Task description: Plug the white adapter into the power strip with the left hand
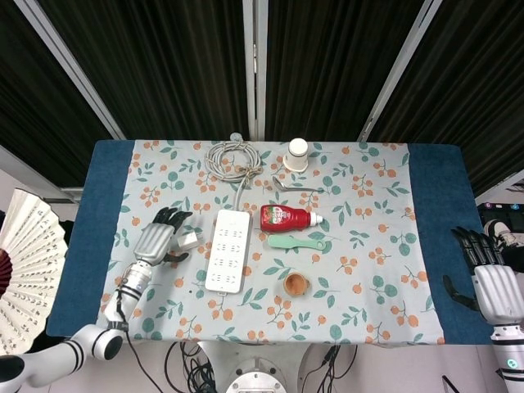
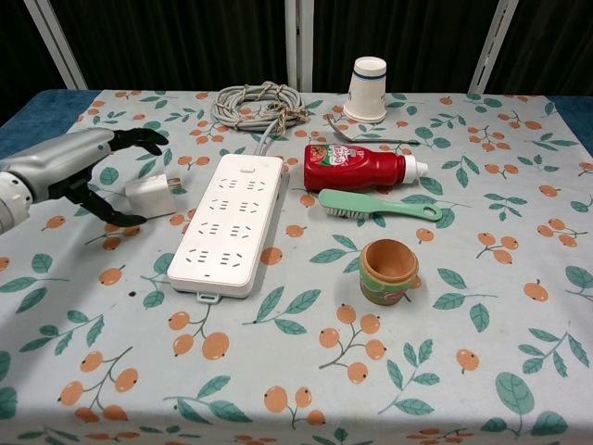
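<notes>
Floral tablecloth (image 2: 306, 389) under small white boxy adapter (image 2: 150, 196)

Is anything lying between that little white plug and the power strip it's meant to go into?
Nothing visible. The white adapter lies just left of the power strip, with only bare tablecloth between them. The left robot hand is already around the adapter.

A tablecloth (image 2: 482, 306) is showing orange berries and green leaves on pale grey. A white adapter (image 2: 151, 197) and a white power strip (image 2: 227, 224) are lying on it, with a red bottle (image 2: 357, 168), mint-green brush (image 2: 375, 206), terracotta pot (image 2: 388, 271), white cup (image 2: 368, 88) and grey cable (image 2: 257, 104).
</notes>
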Robot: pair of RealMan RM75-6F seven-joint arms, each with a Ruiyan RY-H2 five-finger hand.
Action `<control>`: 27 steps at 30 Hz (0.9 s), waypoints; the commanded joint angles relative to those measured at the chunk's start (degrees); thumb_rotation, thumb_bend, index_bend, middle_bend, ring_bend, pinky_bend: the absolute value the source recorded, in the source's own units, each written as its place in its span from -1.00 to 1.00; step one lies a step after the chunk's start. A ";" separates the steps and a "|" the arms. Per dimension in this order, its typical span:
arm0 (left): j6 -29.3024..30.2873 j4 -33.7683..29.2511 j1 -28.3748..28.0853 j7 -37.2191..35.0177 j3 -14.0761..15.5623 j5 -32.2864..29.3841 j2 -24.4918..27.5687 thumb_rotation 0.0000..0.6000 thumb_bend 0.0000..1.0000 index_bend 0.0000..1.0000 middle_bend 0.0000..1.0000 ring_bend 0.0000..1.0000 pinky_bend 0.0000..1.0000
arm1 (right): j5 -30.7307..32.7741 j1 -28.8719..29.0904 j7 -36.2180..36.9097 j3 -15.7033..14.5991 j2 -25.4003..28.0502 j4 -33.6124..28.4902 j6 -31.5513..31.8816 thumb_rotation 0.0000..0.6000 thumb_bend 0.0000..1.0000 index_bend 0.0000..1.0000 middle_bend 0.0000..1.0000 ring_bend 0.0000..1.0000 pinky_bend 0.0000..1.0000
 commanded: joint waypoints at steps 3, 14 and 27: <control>0.81 2.54 -0.53 -0.91 -0.97 -1.22 -1.74 1.00 -0.69 -0.63 -0.65 -0.84 -1.00 | 0.21 -0.12 0.29 -0.02 -0.17 0.34 -0.07 1.00 -0.35 -1.00 -0.88 -1.00 -1.00; 0.46 4.01 -1.18 -3.84 -0.50 -1.31 -1.57 1.00 -0.64 -0.27 -0.31 -0.61 -0.97 | 0.27 -0.11 0.13 0.12 -0.34 0.28 -0.10 1.00 -0.35 -1.00 -0.87 -1.00 -1.00; -0.38 3.51 -1.19 -6.01 0.58 -1.56 -1.28 1.00 -0.51 -0.11 -0.12 -0.49 -0.91 | 0.37 -0.23 -0.26 0.31 -0.40 -0.01 0.15 1.00 -0.35 -1.00 -0.87 -1.00 -1.00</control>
